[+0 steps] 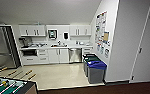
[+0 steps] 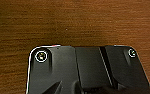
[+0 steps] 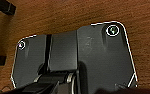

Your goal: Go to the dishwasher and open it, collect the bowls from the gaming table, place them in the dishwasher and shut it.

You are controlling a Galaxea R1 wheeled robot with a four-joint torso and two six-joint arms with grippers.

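Item: dishwasher [image 1: 75, 55]. You find its grey steel front under the counter [image 1: 56, 47] on the far wall of the kitchenette, door shut, white cabinet doors [image 1: 58, 55] on 1 side and narrow drawers on the other. It stands well apart from you, across a pale floor [image 1: 58, 75].

Item: gaming table [image 1: 9, 86]. Its green field and rods sit at your near left corner. You may have bowls there, but the view is too blurred to pick any out.

Item: bins [image 1: 94, 68]. A row with a blue-lidded 1 nearest, against the right-hand wall, beside your likely path to the dishwasher.

Item: grippers. Both wrist views look down on brown wood-grain flooring [image 2: 73, 22]; you cannot tell whether either pincer is spread or pressed together.

Risk: steering too far right could clip the bins; cutting left could catch the table's rod handles.
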